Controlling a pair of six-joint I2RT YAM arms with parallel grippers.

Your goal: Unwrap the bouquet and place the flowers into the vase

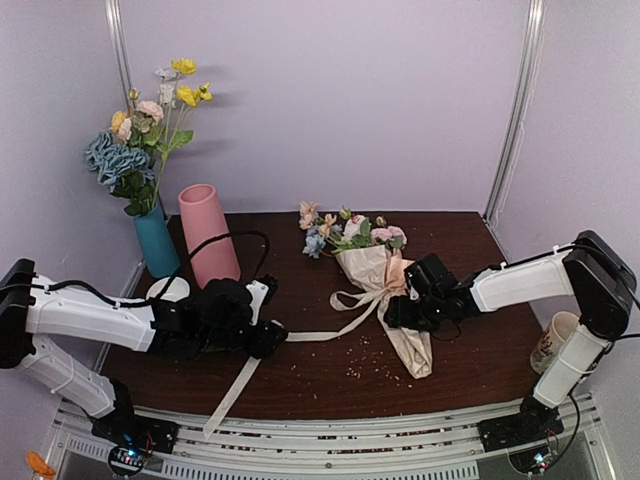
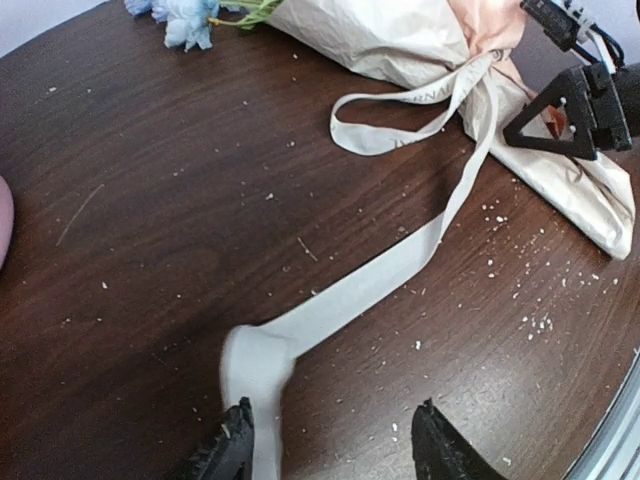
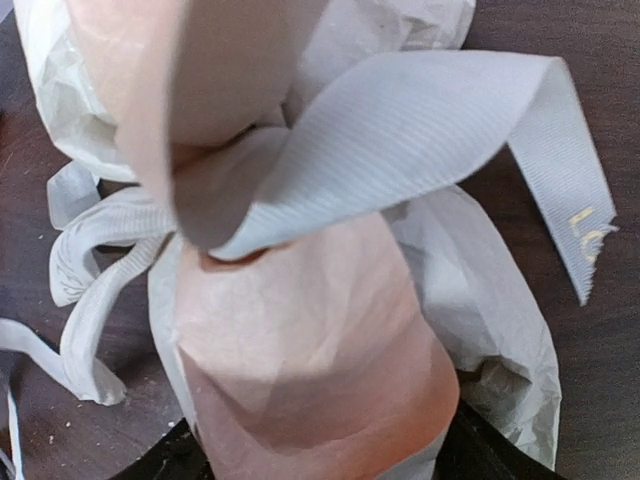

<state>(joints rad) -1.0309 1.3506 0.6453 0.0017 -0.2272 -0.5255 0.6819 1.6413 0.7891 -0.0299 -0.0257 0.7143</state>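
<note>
The bouquet [image 1: 368, 265] lies centre-right on the counter [image 1: 330, 385], blooms upper left, tail lower right. The right end effector [image 1: 410, 300] straddles its waist (gripping or not, I cannot tell). The left end effector [image 2: 332, 440], fingers apart, is farther off at lower left.

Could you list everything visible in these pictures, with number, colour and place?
Bouquet in crinkled paper cone: 1, peach-beige, lying right of centre.
Pastel artificial flowers: one bunch, pink, blue, white, at the bouquet's far end.
Long flat ribbon: 1, cream, around the bouquet, trailing toward front left.
Tall cylinder vase: 1, matte pink, back left.
Smaller vase with yellow and blue flowers: 1, teal, back-left corner.
Patterned cup: 1, white, right edge.
Wooden table: 1, dark brown, under everything.
Left gripper: 1, black, open, over the ribbon's bend.
Right gripper: 1, black, jaws either side of the paper cone.
</note>
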